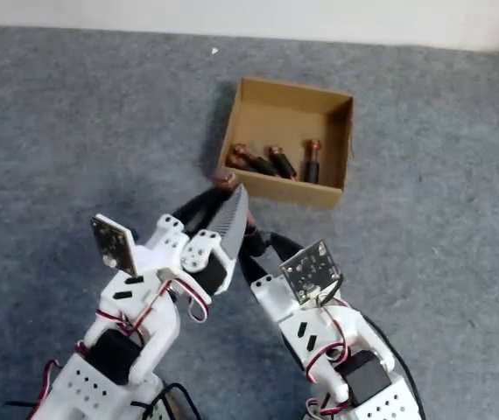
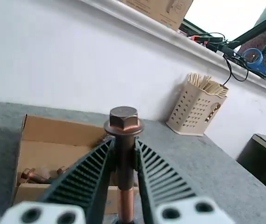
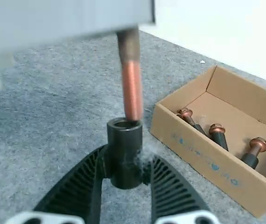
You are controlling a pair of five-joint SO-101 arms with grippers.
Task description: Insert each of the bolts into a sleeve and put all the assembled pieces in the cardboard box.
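My left gripper (image 2: 123, 163) is shut on a copper bolt (image 2: 123, 140), held upright with its hex head above the fingers. In the right wrist view the bolt's shank (image 3: 132, 88) enters the mouth of a black sleeve (image 3: 123, 151), which my right gripper (image 3: 123, 179) is shut on. From above, the bolt head (image 1: 224, 179) shows just in front of the cardboard box (image 1: 289, 192), where both grippers meet. Four assembled bolt-and-sleeve pieces (image 1: 271, 162) lie inside the box.
Grey carpet covers the table around the box. A perforated holder of wooden sticks (image 2: 197, 109) stands by the white wall. Cables and a blue object (image 2: 254, 58) sit on the ledge behind.
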